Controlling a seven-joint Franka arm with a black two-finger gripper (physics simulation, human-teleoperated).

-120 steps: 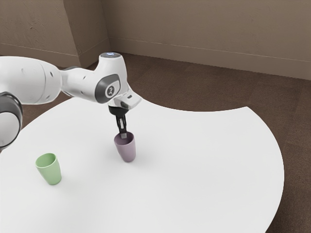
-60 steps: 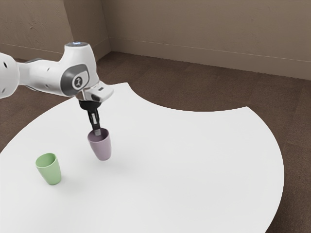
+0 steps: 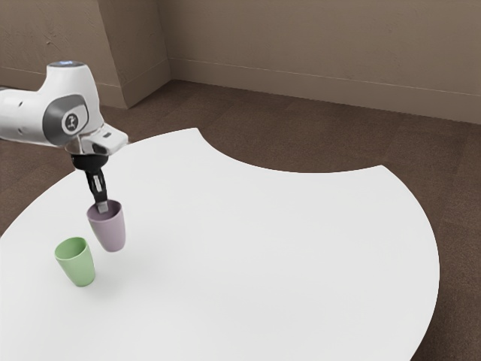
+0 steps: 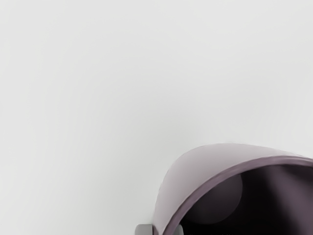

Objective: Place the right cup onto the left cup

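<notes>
Gripper point(image 3: 103, 207) is seen in the exterior view closed on the rim of the purple cup point(image 3: 112, 230), which is held roughly upright, mouth up, just beside the green cup point(image 3: 78, 263); the green cup lies toward the exterior view's left and near side, so a short carry that way seems called for before lowering. In the wrist view, the purple cup's wall is pinched between two fingertips, one inside its dark hollow.

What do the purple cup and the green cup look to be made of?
Purple cup: ceramic or smooth plastic, satin finish; its rim carries a soft sheen. Green cup: probably the same, satin too; its wall is plain-colored, without visible grain.
</notes>
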